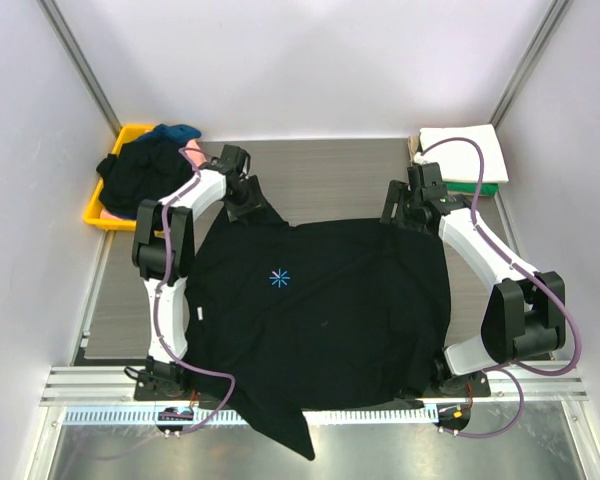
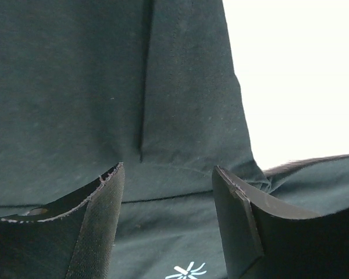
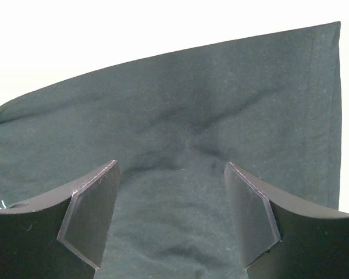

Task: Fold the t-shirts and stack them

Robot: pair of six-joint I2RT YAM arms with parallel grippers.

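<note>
The black shirt (image 1: pixel 320 310) lies spread on the table (image 1: pixel 350 170), its near corner drooping over the edge. Other shirts (image 1: pixel 145 175) fill the yellow tray (image 1: pixel 98 218) far left. An uneven pinch could bunch it or drag it off. The left gripper (image 1: pixel 248 205) and right gripper (image 1: pixel 400 212) stand wide apart at its far corners, holding nothing.

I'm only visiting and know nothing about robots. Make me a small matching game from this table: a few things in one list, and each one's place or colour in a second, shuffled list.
Things:
1. black t-shirt
2. yellow tray
3. white folded shirt
4. starburst mark

Descriptions:
A. far right corner of the table
B. light blue
C. spread across the middle
D. far left corner, heaped with clothes

Pairs: 1-C, 2-D, 3-A, 4-B
</note>
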